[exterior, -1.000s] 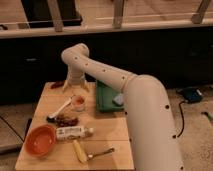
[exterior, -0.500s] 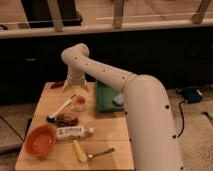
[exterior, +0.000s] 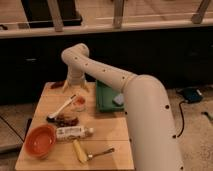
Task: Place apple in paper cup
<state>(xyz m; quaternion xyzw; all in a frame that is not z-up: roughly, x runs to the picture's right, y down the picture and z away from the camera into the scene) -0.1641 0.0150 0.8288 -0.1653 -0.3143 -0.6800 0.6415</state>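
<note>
The robot's arm reaches across from the right and bends down near the table's far edge, so that the gripper hangs just above and behind the paper cup, which stands a little left of the table's middle. A red-orange round shape shows in the cup's mouth, which reads as the apple already sitting inside the rim, so the placing step seems done or very nearly so. The fingers are spread open, and no contact with the fruit is visible. The gripper's place straight over the cup fits a drop from above, the only way into an upright cup. The other things lie apart from this spot: a white-handled utensil slants beside the cup on its left, a dark brown lumpy thing lies just in front of it, a labelled white bottle lies on its side nearer the front edge, an orange bowl sits at the front left corner, and a green tray rests toward the right edge
</note>
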